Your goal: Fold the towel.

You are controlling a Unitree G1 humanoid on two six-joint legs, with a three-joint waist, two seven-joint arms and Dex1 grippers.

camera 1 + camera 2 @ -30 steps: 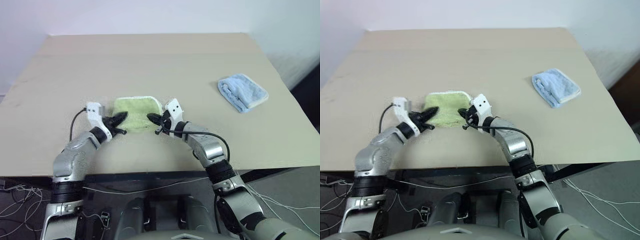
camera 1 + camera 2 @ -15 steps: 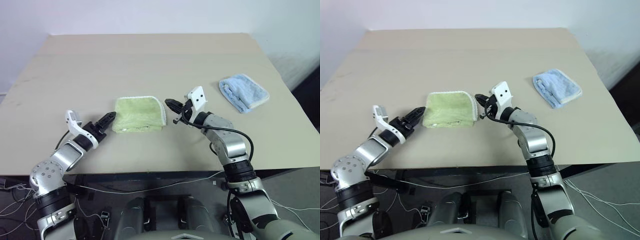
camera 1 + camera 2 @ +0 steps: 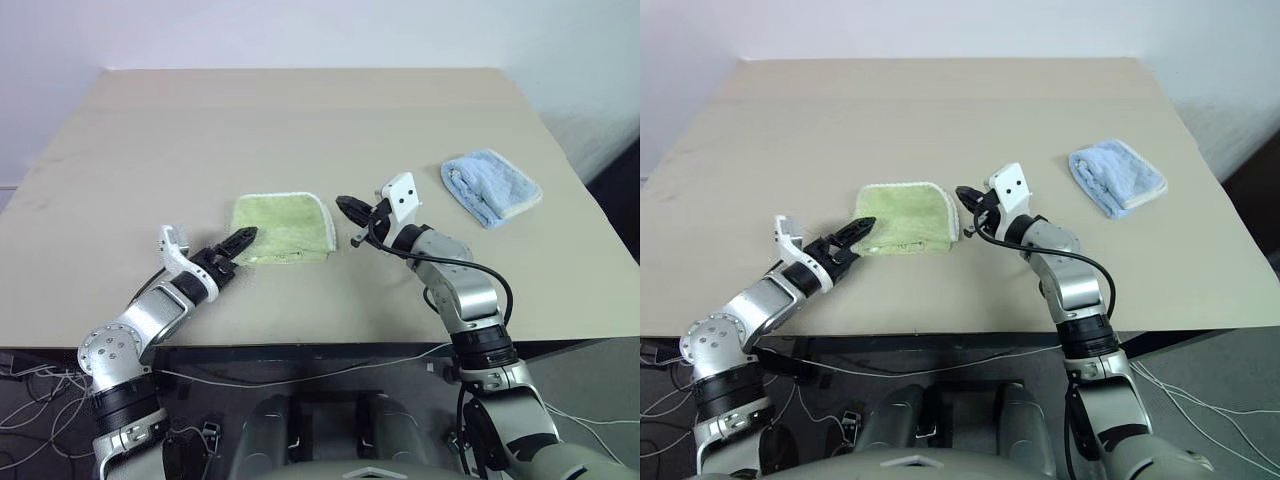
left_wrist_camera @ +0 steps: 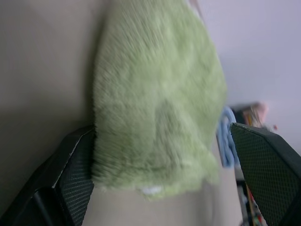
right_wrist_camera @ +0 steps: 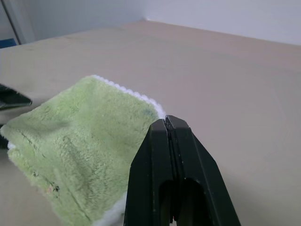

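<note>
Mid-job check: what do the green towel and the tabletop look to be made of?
The towel: soft terry-like cloth, matte light yellow-green, judging by its fuzzy pile in the left wrist view and the white corded edging. The table: smooth, matte beige board, probably laminate or painted wood; no grain shows, so I can't tell which.

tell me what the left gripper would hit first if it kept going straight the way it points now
Most likely the towel: the left gripper, open, points at its near left edge, with the cloth between the fingers in the wrist view. Contact can't be judged.
</note>
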